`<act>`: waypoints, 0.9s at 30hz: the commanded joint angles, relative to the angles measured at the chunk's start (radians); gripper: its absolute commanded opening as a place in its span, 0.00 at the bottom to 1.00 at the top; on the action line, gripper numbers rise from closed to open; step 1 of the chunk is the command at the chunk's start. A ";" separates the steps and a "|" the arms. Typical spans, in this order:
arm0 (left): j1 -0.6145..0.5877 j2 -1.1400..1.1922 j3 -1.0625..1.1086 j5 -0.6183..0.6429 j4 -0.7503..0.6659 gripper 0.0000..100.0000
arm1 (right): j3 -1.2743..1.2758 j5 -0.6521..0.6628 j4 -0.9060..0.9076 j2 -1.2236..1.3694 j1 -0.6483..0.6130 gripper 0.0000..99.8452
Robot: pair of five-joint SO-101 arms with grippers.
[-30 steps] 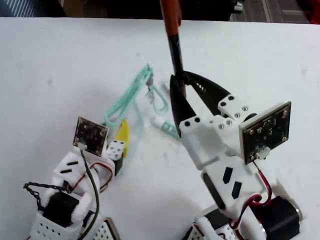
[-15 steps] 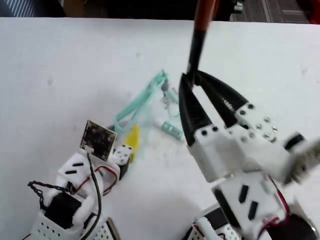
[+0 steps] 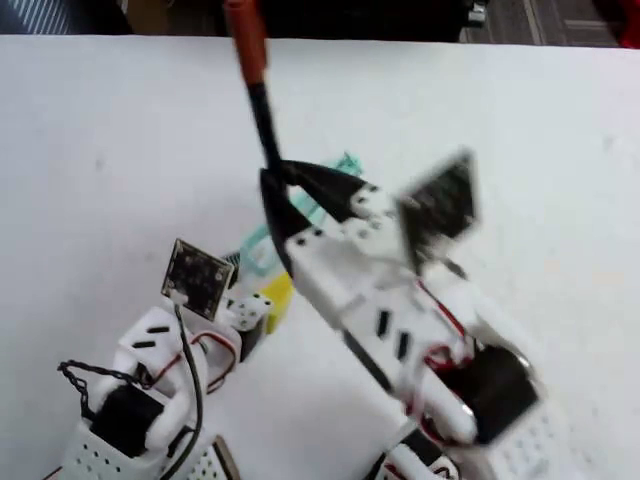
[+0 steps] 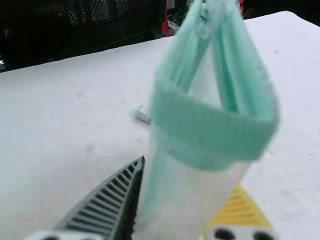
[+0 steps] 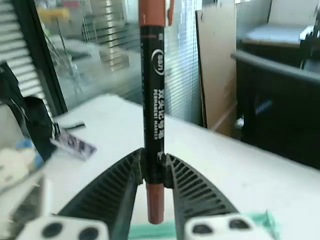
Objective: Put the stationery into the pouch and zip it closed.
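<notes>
A translucent pouch [image 4: 210, 120] with mint-green trim hangs open-mouthed in my left gripper [image 4: 190, 180], which is shut on its lower edge between a grey and a yellow finger. In the high view the left gripper [image 3: 268, 290] sits at lower left, and the pouch [image 3: 256, 246] is mostly covered by the other arm. My right gripper [image 3: 276, 182] is shut on a red-and-black marker [image 3: 255, 90] and holds it over the pouch. The marker [image 5: 154, 75] stands upright between the black fingers of the right gripper [image 5: 152, 155]. A small mint-and-white item [image 4: 142, 114] lies on the table beyond the pouch.
The white table [image 3: 110, 130] has open room at the left and far side. The right arm's body [image 3: 400, 330] crosses the middle. The table's far edge [image 3: 420, 40] borders a dark background.
The right arm has swung left with the marker, from the table's middle to above the pouch. The left arm shifted slightly right with the pouch, then held.
</notes>
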 commanded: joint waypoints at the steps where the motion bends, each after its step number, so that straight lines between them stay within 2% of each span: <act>1: -0.045 0.010 -0.014 0.015 -0.002 0.18 | -0.008 0.012 0.030 0.030 -0.010 0.02; 5: -0.093 0.010 -0.012 0.017 -0.028 0.18 | 0.000 0.017 0.047 0.021 -0.008 0.02; 15: -0.094 0.010 -0.014 0.017 -0.028 0.18 | 0.066 0.020 -0.128 0.156 -0.008 0.02; 24: -0.094 0.010 -0.014 0.017 -0.028 0.18 | 0.068 0.026 0.002 0.081 -0.008 0.02; 27: -0.094 0.010 -0.014 0.018 -0.028 0.18 | 0.068 0.147 0.065 0.056 -0.012 0.02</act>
